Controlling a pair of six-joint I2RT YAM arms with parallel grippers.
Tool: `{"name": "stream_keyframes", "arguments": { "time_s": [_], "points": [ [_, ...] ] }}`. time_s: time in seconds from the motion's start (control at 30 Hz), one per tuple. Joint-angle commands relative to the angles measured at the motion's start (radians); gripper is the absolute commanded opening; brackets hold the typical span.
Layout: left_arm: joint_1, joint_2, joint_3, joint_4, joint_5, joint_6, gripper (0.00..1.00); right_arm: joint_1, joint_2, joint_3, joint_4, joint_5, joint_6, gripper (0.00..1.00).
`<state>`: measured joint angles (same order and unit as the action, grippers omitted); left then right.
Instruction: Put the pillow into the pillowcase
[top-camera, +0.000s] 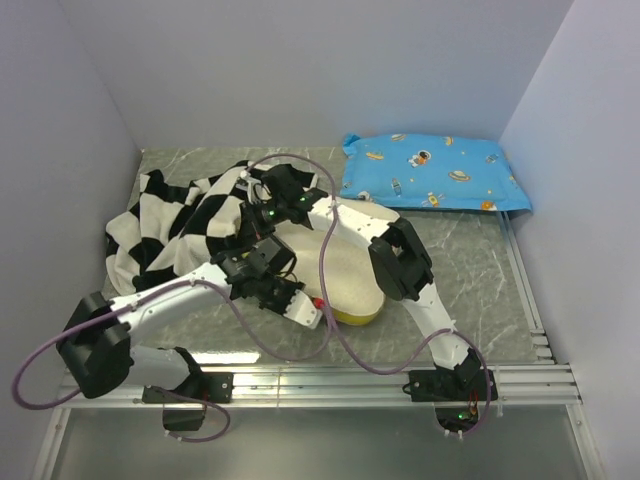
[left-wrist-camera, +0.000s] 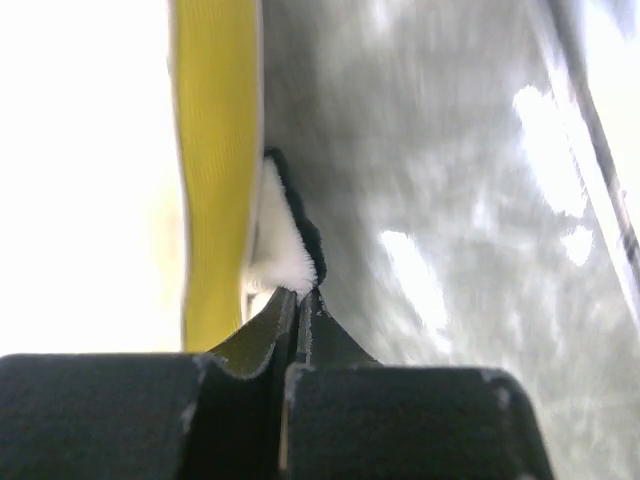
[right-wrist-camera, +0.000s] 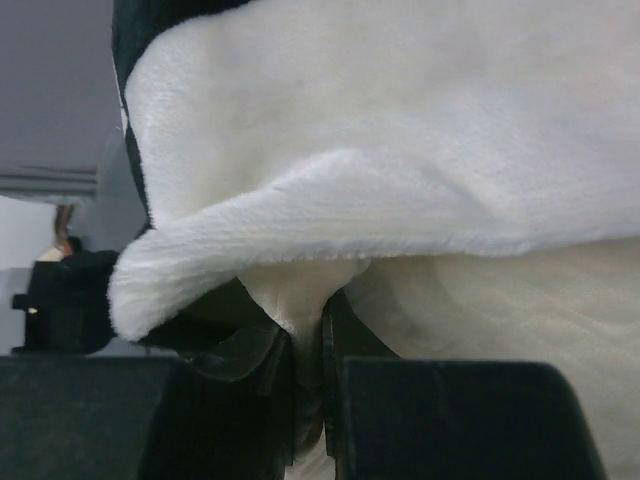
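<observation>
The black and white checked pillowcase (top-camera: 170, 225) lies bunched at the back left. The cream pillow (top-camera: 345, 265) lies in the middle, its left end under the pillowcase's edge. My left gripper (top-camera: 303, 312) is at the pillow's near left edge. In the left wrist view it (left-wrist-camera: 300, 295) is shut on a tuft of the pillowcase (left-wrist-camera: 282, 240) beside the pillow's yellow piping (left-wrist-camera: 215, 150). My right gripper (top-camera: 258, 213) is at the pillow's left end. In the right wrist view it (right-wrist-camera: 308, 320) is shut on a fold of cream pillow cloth (right-wrist-camera: 520, 320) under the pillowcase's white hem (right-wrist-camera: 400, 130).
A blue cartoon-print pillow (top-camera: 435, 172) lies at the back right. The grey marble table (top-camera: 470, 270) is walled on three sides. Metal rails (top-camera: 330, 380) run along the near edge by the arm bases. A purple cable loops over the left arm.
</observation>
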<state>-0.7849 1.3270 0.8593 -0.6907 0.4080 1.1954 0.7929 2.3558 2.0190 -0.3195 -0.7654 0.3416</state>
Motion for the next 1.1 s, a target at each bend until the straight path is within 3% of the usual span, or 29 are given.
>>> {"name": "stream_keyframes", "arguments": {
  "time_s": [0.0, 0.2, 0.33, 0.5, 0.53, 0.57, 0.67, 0.77, 0.83, 0.87, 0.9, 0.97, 1.07],
  "points": [
    [-0.144, -0.06, 0.096, 0.032, 0.156, -0.208, 0.0, -0.031, 0.011, 0.058, 0.197, -0.012, 0.158, 0.0],
    [-0.228, -0.057, 0.083, 0.097, 0.189, -0.289, 0.0, -0.027, 0.02, -0.064, 0.284, -0.02, 0.23, 0.0],
    [-0.229, -0.149, 0.005, 0.157, 0.213, -0.371, 0.0, -0.008, -0.049, -0.331, 0.399, -0.035, 0.275, 0.0],
    [-0.258, -0.164, -0.005, 0.195, 0.18, -0.488, 0.01, 0.038, -0.072, -0.462, 0.487, -0.055, 0.324, 0.0],
    [-0.264, -0.161, 0.01, 0.183, 0.18, -0.494, 0.08, 0.043, -0.067, -0.473, 0.49, -0.052, 0.332, 0.0],
    [-0.267, -0.163, 0.02, 0.174, 0.189, -0.508, 0.32, 0.048, -0.061, -0.479, 0.493, -0.055, 0.333, 0.0],
    [-0.267, -0.239, 0.069, 0.187, 0.229, -0.607, 0.6, 0.057, -0.088, -0.519, 0.491, -0.055, 0.309, 0.0],
    [-0.264, -0.337, 0.127, 0.221, 0.218, -0.718, 0.66, 0.068, -0.154, -0.588, 0.494, -0.089, 0.284, 0.02],
    [-0.228, -0.374, 0.193, 0.226, 0.187, -0.833, 0.67, 0.063, -0.241, -0.65, 0.505, -0.103, 0.267, 0.21],
    [-0.196, -0.379, 0.22, 0.238, 0.196, -0.927, 0.67, 0.051, -0.28, -0.676, 0.517, -0.1, 0.269, 0.41],
    [-0.15, -0.38, 0.28, 0.24, 0.216, -0.971, 0.67, 0.04, -0.317, -0.718, 0.523, -0.095, 0.264, 0.48],
    [0.031, -0.376, 0.328, 0.255, 0.278, -1.101, 0.66, -0.006, -0.42, -0.732, 0.473, -0.084, 0.217, 0.61],
    [0.212, -0.367, 0.382, 0.295, 0.281, -1.189, 0.67, -0.065, -0.501, -0.686, 0.288, -0.055, 0.104, 0.64]
  ]
}}
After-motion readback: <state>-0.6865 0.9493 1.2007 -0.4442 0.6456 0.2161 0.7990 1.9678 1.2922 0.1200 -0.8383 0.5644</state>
